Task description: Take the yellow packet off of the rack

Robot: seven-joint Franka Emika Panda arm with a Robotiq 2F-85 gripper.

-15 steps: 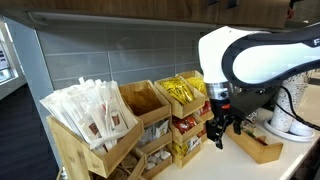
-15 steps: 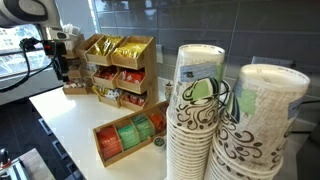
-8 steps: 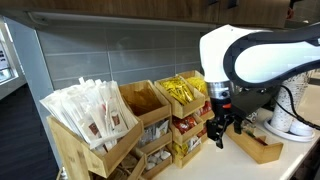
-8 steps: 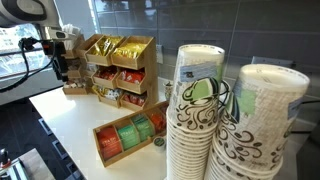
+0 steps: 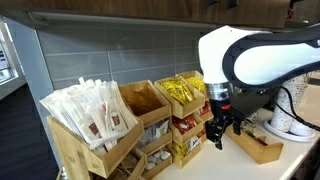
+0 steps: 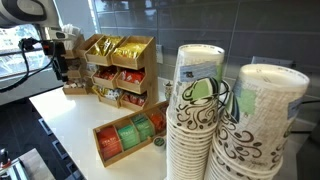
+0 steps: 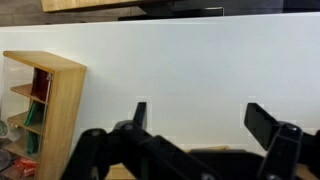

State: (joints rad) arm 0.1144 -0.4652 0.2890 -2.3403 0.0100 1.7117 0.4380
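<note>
The rack (image 5: 165, 125) is a tall light-wood tiered organiser of slanted bins. Yellow packets (image 5: 183, 90) fill its top bin nearest the arm, with red and brown sachets below. It also shows in an exterior view (image 6: 120, 68), with yellow packets (image 6: 128, 47) on top. My gripper (image 5: 220, 128) hangs just beside the rack's end, fingers down, open and empty. It shows in an exterior view (image 6: 60, 66) too. In the wrist view the open gripper (image 7: 200, 112) faces white counter, with a low wooden tray (image 7: 55, 110) at the left.
A wooden bin of long white-and-brown sticks (image 5: 95, 110) stands beside the rack. A low wooden tray (image 5: 258, 145) lies under the arm. The same flat tray with green and red packets (image 6: 128, 138) and stacks of paper cups (image 6: 235, 120) are near the camera.
</note>
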